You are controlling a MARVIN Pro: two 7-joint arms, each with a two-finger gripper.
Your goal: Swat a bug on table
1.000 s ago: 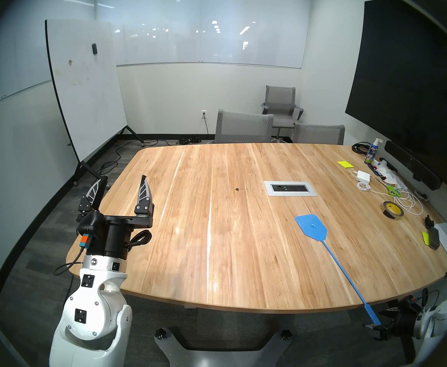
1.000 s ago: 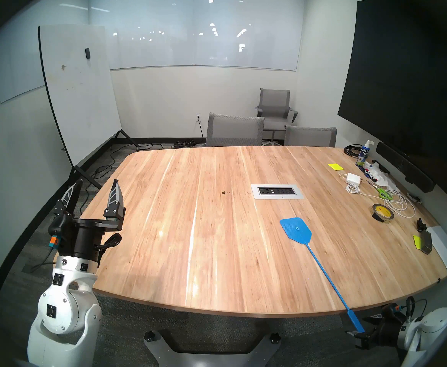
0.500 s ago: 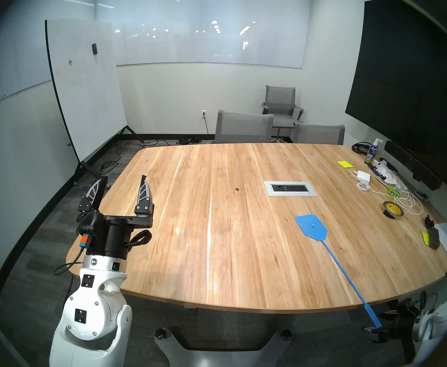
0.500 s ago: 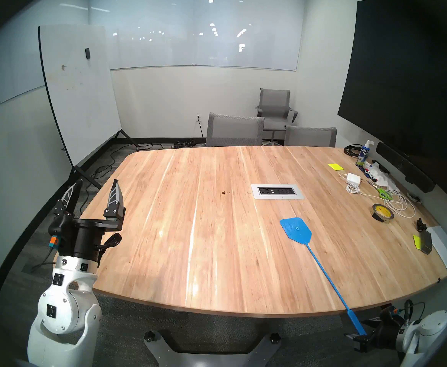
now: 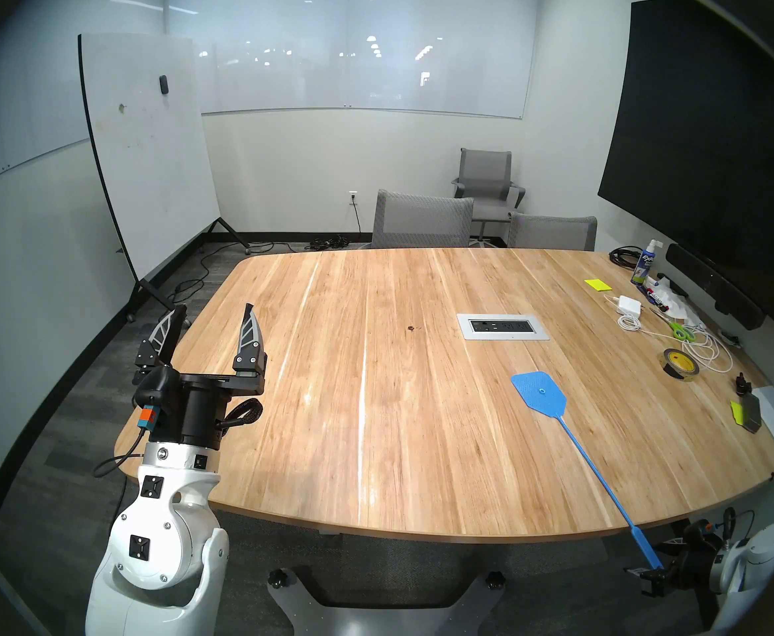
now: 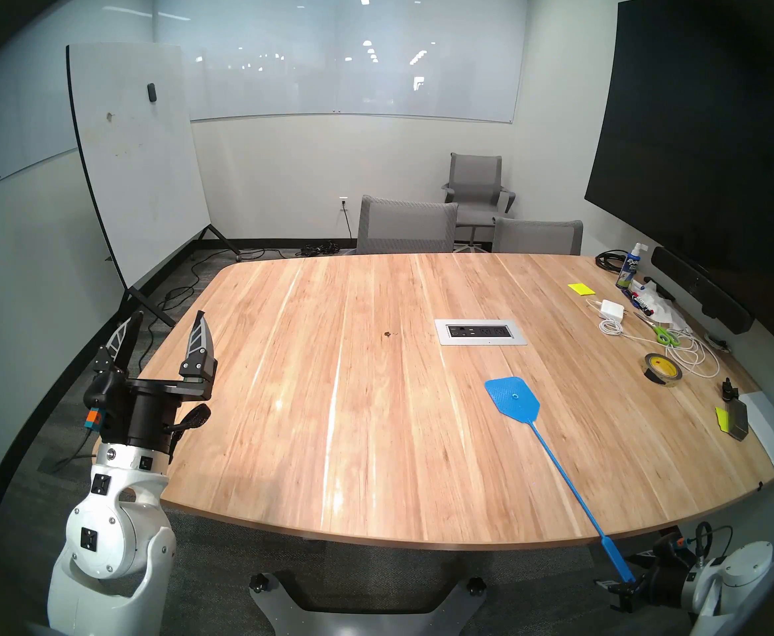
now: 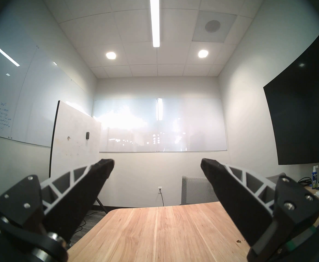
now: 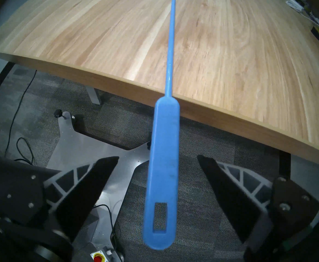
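Note:
The bug (image 5: 410, 329) (image 6: 388, 333) is a tiny dark speck on the light-wood table (image 5: 376, 437), left of the outlet panel; it also shows beside my left finger (image 7: 238, 241). A blue swatter lies on the table with its head (image 5: 539, 393) (image 6: 512, 398) flat. Its handle (image 8: 162, 180) sticks out past the front edge. My right gripper (image 8: 157, 157) (image 5: 649, 577) is open below that edge, one finger on each side of the handle end, neither touching it. My left gripper (image 5: 215, 307) (image 7: 156, 160) stands open and empty over the table's left corner, pointing up.
A silver outlet panel (image 5: 503, 326) is set into the table's middle. At the right end lie a tape roll (image 5: 680, 364), green scissors (image 5: 681, 331), a white charger with cable (image 5: 629, 305), a spray bottle (image 5: 645, 262) and sticky notes (image 5: 596, 284). Grey chairs (image 5: 422, 219) stand behind.
My right arm has shifted slightly lower at the swatter's handle end, its gripper still open. The swatter, the bug and the left arm have not moved.

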